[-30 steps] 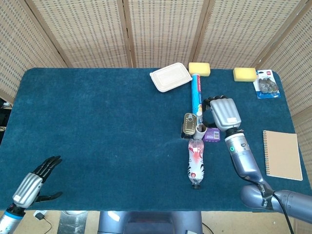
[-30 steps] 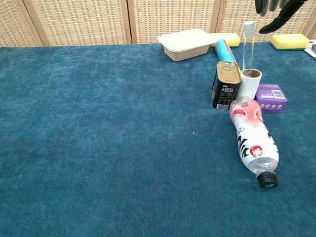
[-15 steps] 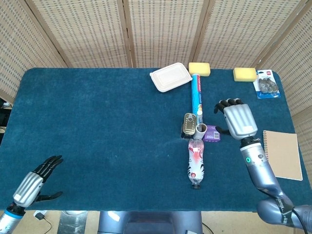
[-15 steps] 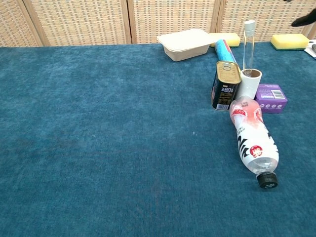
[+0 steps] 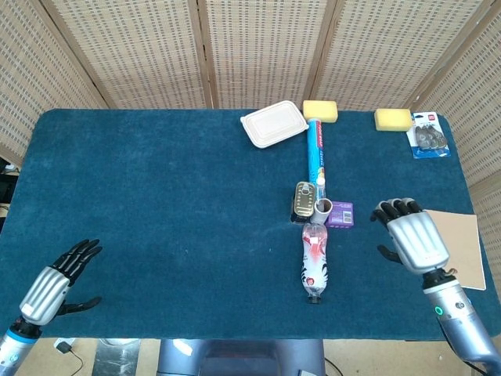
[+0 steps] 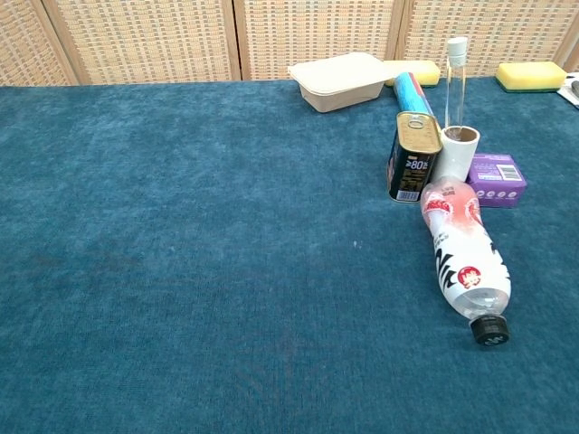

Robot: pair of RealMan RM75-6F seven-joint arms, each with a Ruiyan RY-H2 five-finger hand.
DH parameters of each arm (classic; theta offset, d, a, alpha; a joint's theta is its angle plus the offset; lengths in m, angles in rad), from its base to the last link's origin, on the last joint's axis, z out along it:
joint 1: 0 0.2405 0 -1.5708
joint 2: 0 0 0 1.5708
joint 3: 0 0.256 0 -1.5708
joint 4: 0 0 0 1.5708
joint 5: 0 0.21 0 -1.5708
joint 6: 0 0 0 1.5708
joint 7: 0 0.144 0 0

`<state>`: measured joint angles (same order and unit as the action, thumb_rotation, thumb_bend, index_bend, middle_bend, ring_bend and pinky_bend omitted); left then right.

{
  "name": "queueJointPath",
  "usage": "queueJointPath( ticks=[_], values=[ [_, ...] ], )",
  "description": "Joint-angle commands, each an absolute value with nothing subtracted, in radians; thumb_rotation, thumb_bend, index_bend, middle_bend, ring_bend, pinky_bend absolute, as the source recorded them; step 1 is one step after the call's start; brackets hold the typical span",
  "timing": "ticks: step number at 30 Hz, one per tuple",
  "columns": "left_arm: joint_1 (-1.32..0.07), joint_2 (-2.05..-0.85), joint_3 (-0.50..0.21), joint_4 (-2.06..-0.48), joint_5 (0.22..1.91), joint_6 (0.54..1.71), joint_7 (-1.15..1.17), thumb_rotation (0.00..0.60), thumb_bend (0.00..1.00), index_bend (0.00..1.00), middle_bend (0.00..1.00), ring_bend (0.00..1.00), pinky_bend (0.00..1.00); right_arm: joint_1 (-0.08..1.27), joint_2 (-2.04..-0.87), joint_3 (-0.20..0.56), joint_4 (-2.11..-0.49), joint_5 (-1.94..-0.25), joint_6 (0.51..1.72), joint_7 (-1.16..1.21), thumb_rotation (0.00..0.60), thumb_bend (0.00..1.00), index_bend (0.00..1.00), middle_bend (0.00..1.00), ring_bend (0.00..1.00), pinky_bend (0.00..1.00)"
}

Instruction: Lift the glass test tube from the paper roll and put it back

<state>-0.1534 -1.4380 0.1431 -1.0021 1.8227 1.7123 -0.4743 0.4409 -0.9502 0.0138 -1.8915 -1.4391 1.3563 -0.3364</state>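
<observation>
- The left hand (image 5: 56,283) hovered at the near left edge of the surface (image 5: 156,196), fingers spread, holding nothing.
- The right hand (image 5: 415,239) hovered near the right edge, fingers apart, holding nothing.
- The glass test tube (image 6: 455,83) stood upright in the paper roll (image 6: 459,152), well apart from both hands.
- Judgement: the tube sat in place; whether the lift had been performed cannot be told.

Your left hand (image 5: 59,276) has a ribbed silver back and black fingers. Your right hand (image 5: 413,235) matches it. A small green light shows on its grey wrist.
</observation>
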Motion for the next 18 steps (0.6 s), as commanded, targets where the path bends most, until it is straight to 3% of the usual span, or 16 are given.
queueJointPath(
  ticks=[1, 12, 18],
  values=[
    [-0.172, -1.411, 0.125, -1.046, 1.828, 1.720, -0.437, 0.600, 0.06, 0.04, 0.05, 0.04, 0.21, 0.390, -0.922, -0.022, -1.884, -1.493, 1.392, -0.303, 0.600, 0.21, 0.38, 0.34, 0.29, 0.26],
    [-0.177, -1.375, 0.109, -1.093, 1.810, 1.718, -0.412, 0.600, 0.06, 0.04, 0.05, 0.04, 0.21, 0.198, -0.854, -0.136, -1.858, -1.567, 1.506, -0.272, 0.600, 0.20, 0.32, 0.31, 0.26, 0.23],
    [-0.165, -1.390, 0.120, -1.073, 1.814, 1.724, -0.418, 0.600, 0.06, 0.04, 0.05, 0.04, 0.21, 0.073, -0.916, -0.177, -1.689, -1.576, 1.579, -0.154, 0.600, 0.20, 0.31, 0.30, 0.25, 0.21]
  ],
)
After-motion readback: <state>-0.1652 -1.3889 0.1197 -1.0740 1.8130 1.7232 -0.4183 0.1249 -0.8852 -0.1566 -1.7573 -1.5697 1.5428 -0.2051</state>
